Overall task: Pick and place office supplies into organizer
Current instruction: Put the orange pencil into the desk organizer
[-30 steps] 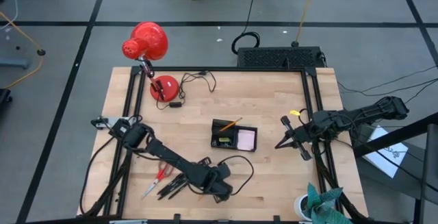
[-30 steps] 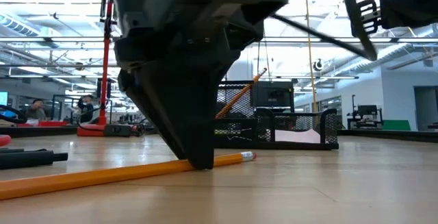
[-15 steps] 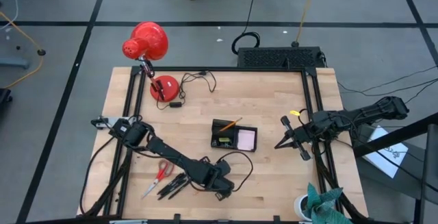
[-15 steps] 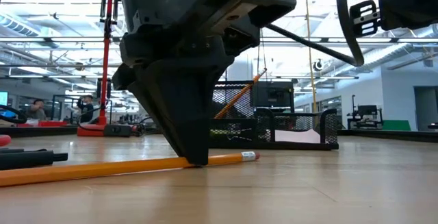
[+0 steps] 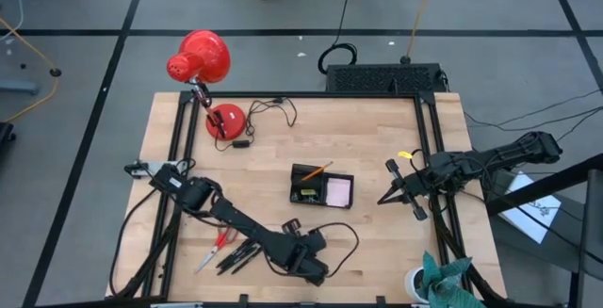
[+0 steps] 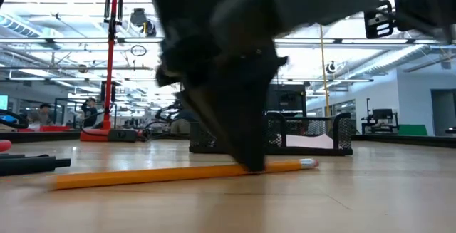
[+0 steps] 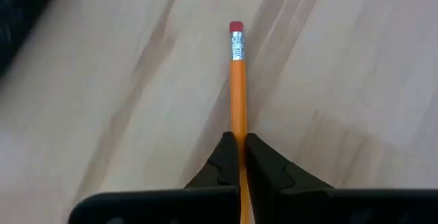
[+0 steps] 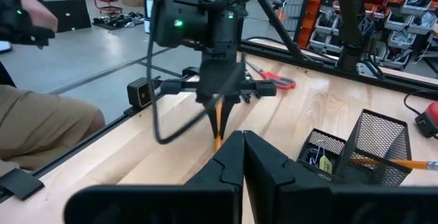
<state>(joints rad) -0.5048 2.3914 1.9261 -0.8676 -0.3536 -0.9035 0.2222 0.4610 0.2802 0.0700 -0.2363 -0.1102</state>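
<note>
Orange pencil (image 7: 237, 94) in left gripper (image 7: 239, 148)

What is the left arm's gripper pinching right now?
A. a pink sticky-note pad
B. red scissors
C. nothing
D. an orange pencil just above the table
D: the left gripper has its fingers closed on the orange pencil, which is held just above the wooden table.

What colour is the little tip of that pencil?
Red, on the orange pencil; clearest in the left wrist view.
</note>
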